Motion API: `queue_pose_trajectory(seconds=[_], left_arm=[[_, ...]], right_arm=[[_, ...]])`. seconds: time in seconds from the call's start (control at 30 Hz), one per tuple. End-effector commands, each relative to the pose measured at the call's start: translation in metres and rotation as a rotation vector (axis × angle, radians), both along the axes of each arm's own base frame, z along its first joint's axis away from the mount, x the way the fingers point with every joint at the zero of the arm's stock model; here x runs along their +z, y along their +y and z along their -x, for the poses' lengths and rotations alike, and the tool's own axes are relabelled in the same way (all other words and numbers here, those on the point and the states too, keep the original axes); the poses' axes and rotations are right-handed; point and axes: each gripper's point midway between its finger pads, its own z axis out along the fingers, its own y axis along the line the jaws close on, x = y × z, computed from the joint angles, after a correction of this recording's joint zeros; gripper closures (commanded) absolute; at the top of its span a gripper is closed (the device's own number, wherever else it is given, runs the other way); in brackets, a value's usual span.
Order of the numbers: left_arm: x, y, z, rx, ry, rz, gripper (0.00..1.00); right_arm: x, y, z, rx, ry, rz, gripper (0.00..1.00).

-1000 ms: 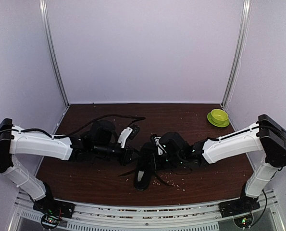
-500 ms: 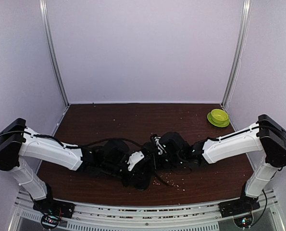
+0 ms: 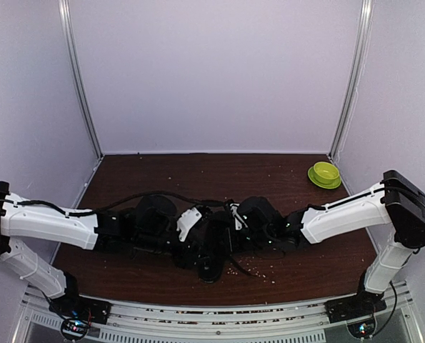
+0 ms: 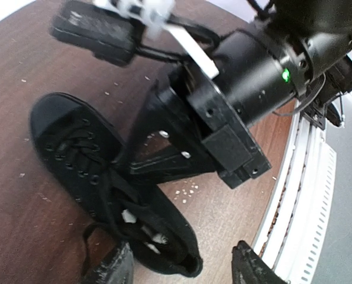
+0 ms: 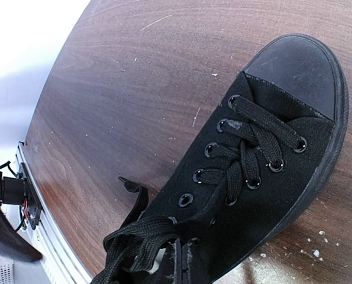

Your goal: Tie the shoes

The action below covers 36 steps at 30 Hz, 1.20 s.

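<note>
The black shoe [image 3: 211, 267] lies near the front middle of the table, heel toward the near edge. In the left wrist view the shoe [image 4: 81, 154] shows its loose laces and pale insole. My left gripper [image 4: 183, 270] is open, its fingers [image 4: 113, 269] straddling the heel without touching it. In the top view the left gripper [image 3: 200, 251] sits at the shoe's left side. My right gripper [image 5: 187, 260] is shut on a bunched loop of the lace [image 5: 141, 235] above the shoe's opening. The right gripper [image 3: 230, 234] reaches in from the right.
A green bowl [image 3: 325, 174] stands at the back right corner. Pale crumbs [image 3: 262, 269] are scattered on the brown table beside the shoe. The white rail [image 4: 317, 195] of the near edge runs close to the heel. The right arm's black wrist [image 4: 241, 89] hangs over the shoe.
The left arm moved toward the near edge from beside the shoe to its heel end, and its gripper went from shut to open. The right arm kept still with its grip.
</note>
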Motion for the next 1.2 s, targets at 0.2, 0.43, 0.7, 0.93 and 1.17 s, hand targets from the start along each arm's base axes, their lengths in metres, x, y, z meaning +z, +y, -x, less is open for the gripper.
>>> queue_pose_trajectory(seconds=[0.2, 0.43, 0.7, 0.93, 1.17], left_arm=[[0.003, 0.025, -0.049, 0.241, 0.104, -0.012, 0.46], [-0.012, 0.003, -0.051, 0.174, 0.179, 0.003, 0.5], [-0.027, -0.004, -0.052, 0.159, 0.2, -0.019, 0.51], [-0.04, -0.006, -0.057, 0.172, 0.21, -0.064, 0.78], [-0.036, -0.002, -0.059, 0.197, 0.197, -0.05, 1.0]], right_arm=[[0.01, -0.003, 0.004, 0.016, -0.019, -0.041, 1.0], [0.012, -0.001, 0.007, 0.032, -0.024, -0.044, 1.0], [0.013, 0.0, 0.007, 0.038, -0.026, -0.041, 1.0], [0.014, -0.001, 0.007, 0.036, -0.028, -0.046, 1.0], [0.034, -0.003, 0.004, 0.03, -0.065, -0.06, 1.0]])
